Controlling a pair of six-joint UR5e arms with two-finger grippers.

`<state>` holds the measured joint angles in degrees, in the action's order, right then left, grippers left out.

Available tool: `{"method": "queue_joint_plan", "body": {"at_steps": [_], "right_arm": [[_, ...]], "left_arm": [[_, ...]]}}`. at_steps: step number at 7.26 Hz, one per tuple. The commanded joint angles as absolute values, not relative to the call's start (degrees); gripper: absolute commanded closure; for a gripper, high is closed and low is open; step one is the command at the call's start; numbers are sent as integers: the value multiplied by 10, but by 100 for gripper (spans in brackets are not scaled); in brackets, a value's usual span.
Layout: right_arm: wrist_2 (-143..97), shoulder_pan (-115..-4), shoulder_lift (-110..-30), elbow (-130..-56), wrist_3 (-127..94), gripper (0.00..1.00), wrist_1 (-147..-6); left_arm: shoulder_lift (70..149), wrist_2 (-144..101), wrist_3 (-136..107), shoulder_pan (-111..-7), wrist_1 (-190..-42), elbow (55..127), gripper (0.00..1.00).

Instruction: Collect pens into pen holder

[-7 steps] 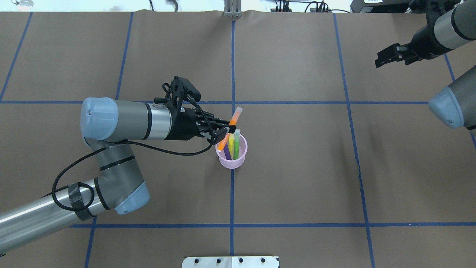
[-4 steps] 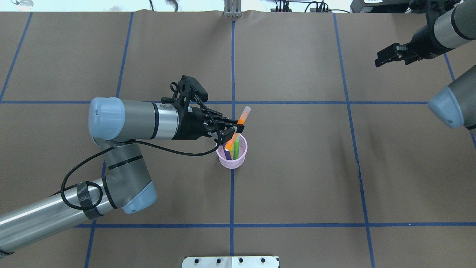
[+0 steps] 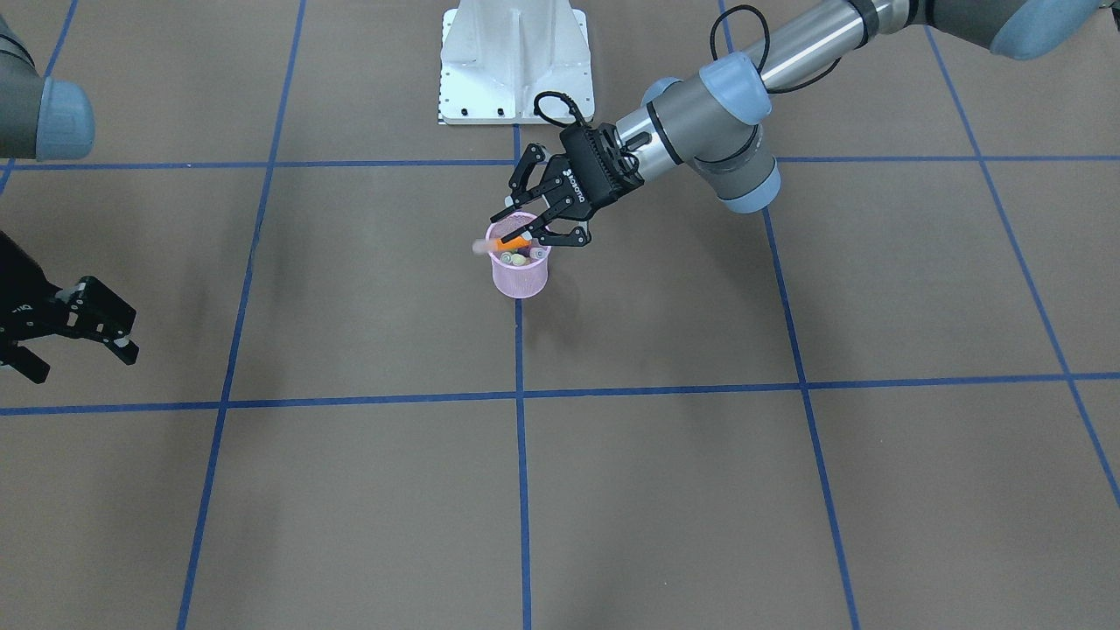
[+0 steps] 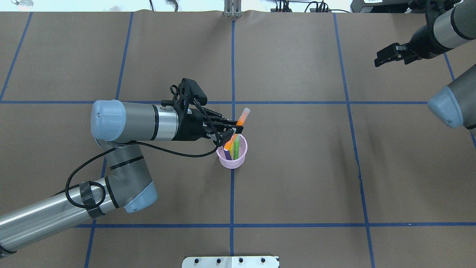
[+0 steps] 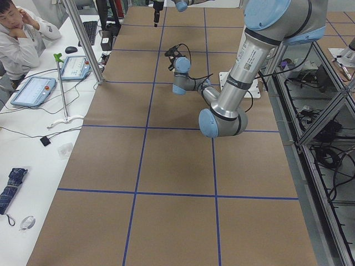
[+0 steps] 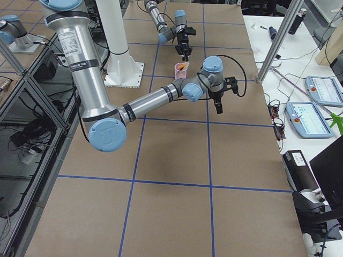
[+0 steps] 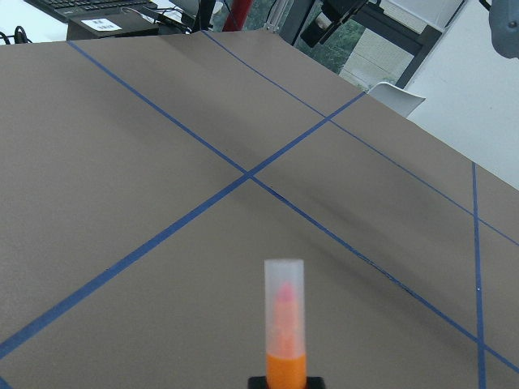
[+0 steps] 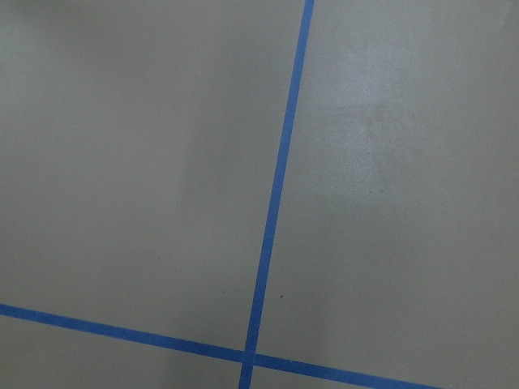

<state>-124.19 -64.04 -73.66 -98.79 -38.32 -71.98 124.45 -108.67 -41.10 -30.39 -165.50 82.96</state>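
Letting go of a slim orange pen (image 4: 241, 120) with a pale translucent cap: left gripper (image 4: 231, 134), jaws narrow and starting to open around the shaft about halfway along. The pen is steeply tilted, with its cap end up and leaning away from the robot and toward its right. Its lower end is inside the rim of the small round pink wire-mesh pen holder (image 4: 232, 160). Most of the pen's length stands above the rim. In the left wrist view the same pen shows upright at bottom centre, cap against the table beyond.

Pen holder: upright on the brown paper-covered table (image 4: 297, 167), on the centre blue tape line (image 4: 232, 193), just on the robot's side of a tape crossing. Inside are a purple pen (image 4: 226, 152), a yellowish pen (image 4: 231, 148) and a green pen (image 4: 236, 146). All three stand leaning against the wall. The front view shows pale cap ends bunched in the holder's mouth.

Right gripper (image 3: 83, 350): well apart from the holder, over the far part of the table on the robot's right, jaws spread. The right wrist view shows brown table and a tape crossing.

Other: a white base plate (image 3: 514, 61) at the robot's edge, on the centre line. A person (image 5: 19, 39) sits at a side desk in the left side view.
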Motion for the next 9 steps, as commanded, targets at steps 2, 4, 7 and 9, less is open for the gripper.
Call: {"method": "queue_joint_plan", "body": {"at_steps": [2, 4, 7, 9], "right_arm": [[-1245, -656, -736, -988, -382, 0, -725], [-1259, -693, -739, -967, -323, 0, -737], [-1286, -792, -774, -939, -130, 0, -824], [-1281, -828, -853, -939, -79, 0, -819]], "left_arm": [[1241, -1086, -439, -305, -1651, 830, 0], [1219, -1092, -446, -323, -1590, 839, 0], [1206, -1233, -441, -443, -1358, 878, 0], [1177, -1312, -393, -529, -1255, 910, 0]]}}
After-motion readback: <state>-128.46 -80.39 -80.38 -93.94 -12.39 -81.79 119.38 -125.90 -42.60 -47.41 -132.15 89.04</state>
